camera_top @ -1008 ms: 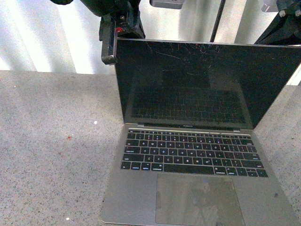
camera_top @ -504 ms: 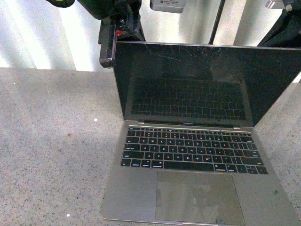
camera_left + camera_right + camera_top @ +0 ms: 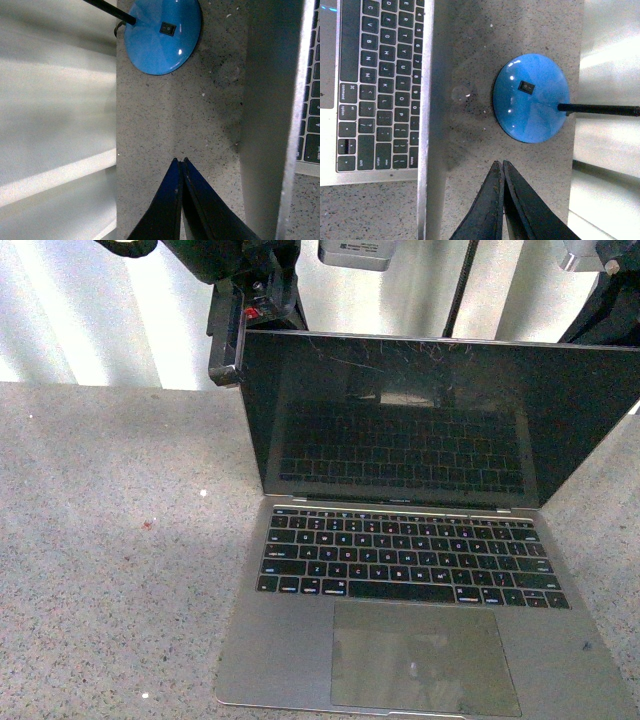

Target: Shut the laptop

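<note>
The laptop [image 3: 400, 570] stands open on the speckled grey counter, its scratched black screen [image 3: 400, 420] upright and facing me. My left gripper [image 3: 228, 345] is shut and empty, just behind the lid's top left corner. In the left wrist view its tips [image 3: 180, 160] hang over bare counter beside the silver lid [image 3: 270, 125]. My right gripper [image 3: 501, 162] is shut and empty behind the lid [image 3: 427, 100], with the keyboard [image 3: 380, 75] beyond it. In the front view both arms show, at the lid's top left and top right.
A round blue lamp base [image 3: 530, 97] with a black switch stands on the counter behind the laptop, between the grippers; it also shows in the left wrist view [image 3: 162, 35]. Its black pole [image 3: 460, 285] rises behind the lid. A pale wall closes the counter's back.
The lid's top edge sits slightly lower and the keyboard's reflection has risen in the screen: the lid has tipped a little towards the keys. The left gripper stays at the corner.
</note>
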